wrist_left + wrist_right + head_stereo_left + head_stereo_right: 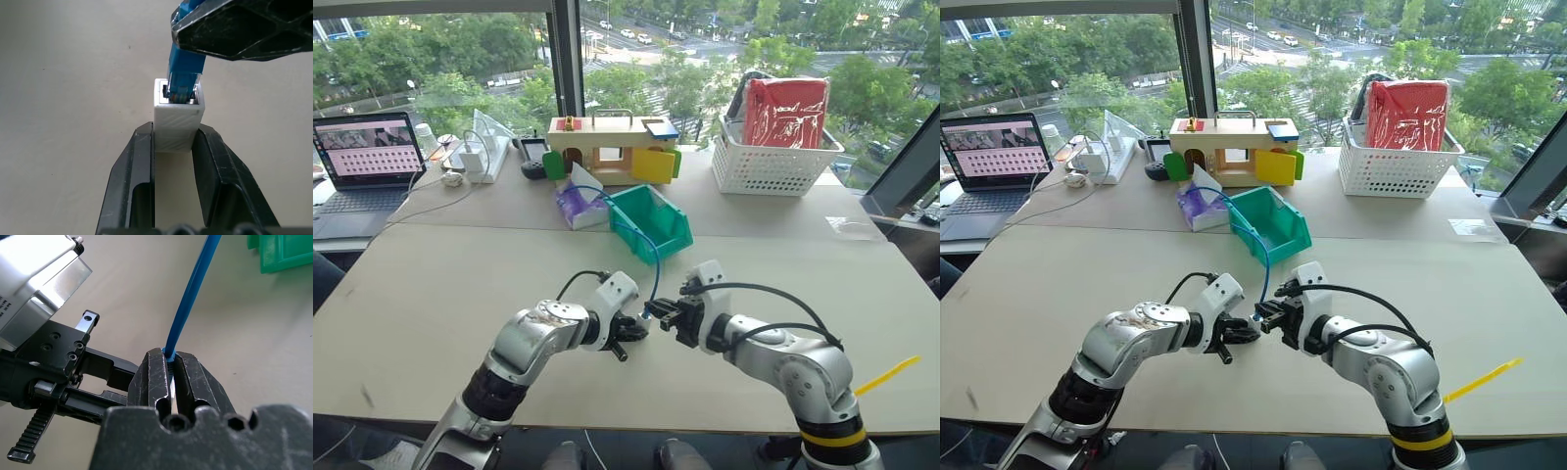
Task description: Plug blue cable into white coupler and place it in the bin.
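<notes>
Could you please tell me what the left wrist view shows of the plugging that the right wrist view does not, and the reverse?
Left wrist view alone: the white coupler clamped between the left gripper fingers, with the plug end of the blue cable sitting in its socket; how deep it sits I cannot tell. Right wrist view alone: the cable's thin cord running away from the right gripper, and a corner of the bin on the table. Both share the cable, pinched by the right gripper, and the table below.

Blue cable (pixel 185 73) plug seated in upright white coupler (pixel 177 122).
</notes>
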